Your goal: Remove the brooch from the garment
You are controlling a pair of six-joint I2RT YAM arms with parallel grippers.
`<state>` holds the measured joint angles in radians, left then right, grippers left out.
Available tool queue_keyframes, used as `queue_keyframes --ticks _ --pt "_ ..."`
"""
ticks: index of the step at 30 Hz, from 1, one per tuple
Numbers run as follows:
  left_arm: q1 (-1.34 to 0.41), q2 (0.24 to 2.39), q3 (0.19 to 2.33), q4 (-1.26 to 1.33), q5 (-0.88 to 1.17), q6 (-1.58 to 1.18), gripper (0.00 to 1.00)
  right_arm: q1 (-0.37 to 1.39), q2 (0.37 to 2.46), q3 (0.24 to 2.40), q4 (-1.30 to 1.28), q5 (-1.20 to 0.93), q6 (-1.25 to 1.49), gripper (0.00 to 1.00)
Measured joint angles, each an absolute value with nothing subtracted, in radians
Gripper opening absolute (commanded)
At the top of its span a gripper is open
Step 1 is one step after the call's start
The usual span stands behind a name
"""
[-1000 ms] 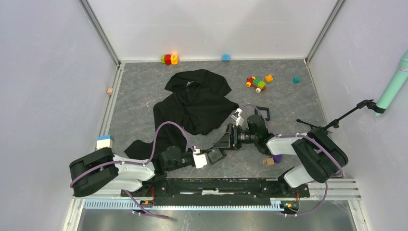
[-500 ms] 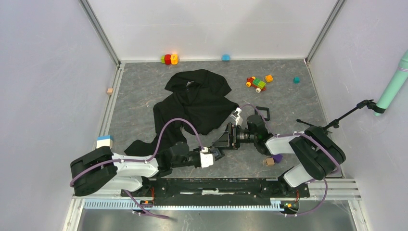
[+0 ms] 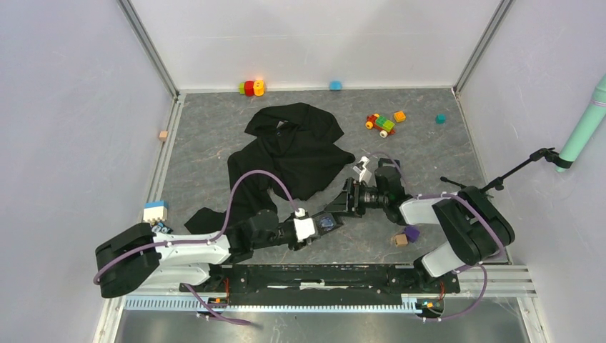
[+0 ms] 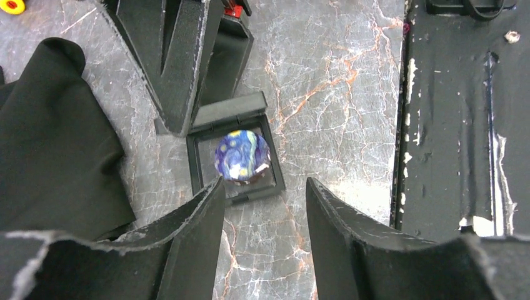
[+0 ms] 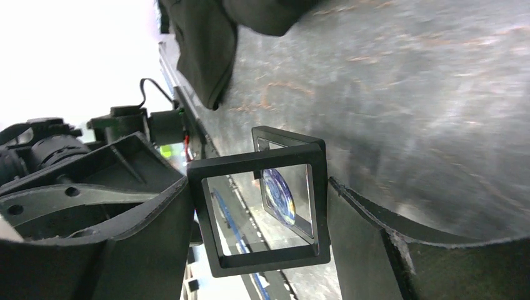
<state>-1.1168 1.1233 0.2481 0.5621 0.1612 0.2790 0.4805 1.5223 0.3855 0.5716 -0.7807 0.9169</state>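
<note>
The right gripper (image 5: 259, 187) clamps the lid (image 5: 256, 164) upright, so the brooch (image 4: 242, 155) lies reachable in its frame (image 4: 231, 115) at picture centre. The left gripper (image 4: 264, 184) hangs spread above it, and the garment (image 4: 50, 144) is at left.

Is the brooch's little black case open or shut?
Open: the right gripper holds the clear lid raised off the base, where the brooch lies uncovered.

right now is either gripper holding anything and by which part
The right gripper holds the black frame lid by its two opposite side edges. The left gripper, open above the brooch, holds nothing.
</note>
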Motion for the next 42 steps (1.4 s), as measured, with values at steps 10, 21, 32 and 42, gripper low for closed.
queue_keyframes --ticks 10,21,32,42 --pt "-1.117 1.074 0.253 0.503 0.104 0.213 0.61 0.277 1.446 0.453 0.222 -0.678 0.593 0.63" --pt "-1.118 1.019 0.259 0.453 -0.133 0.102 0.82 0.223 1.230 0.467 -0.043 -0.278 0.342 0.79" --pt "-1.117 1.029 0.302 0.389 -0.208 0.046 0.92 0.220 1.159 0.442 -0.108 0.009 0.287 0.98" --pt "-0.960 1.011 0.305 0.313 -0.208 -0.062 1.00 0.220 0.982 0.437 -0.049 0.072 0.233 0.97"
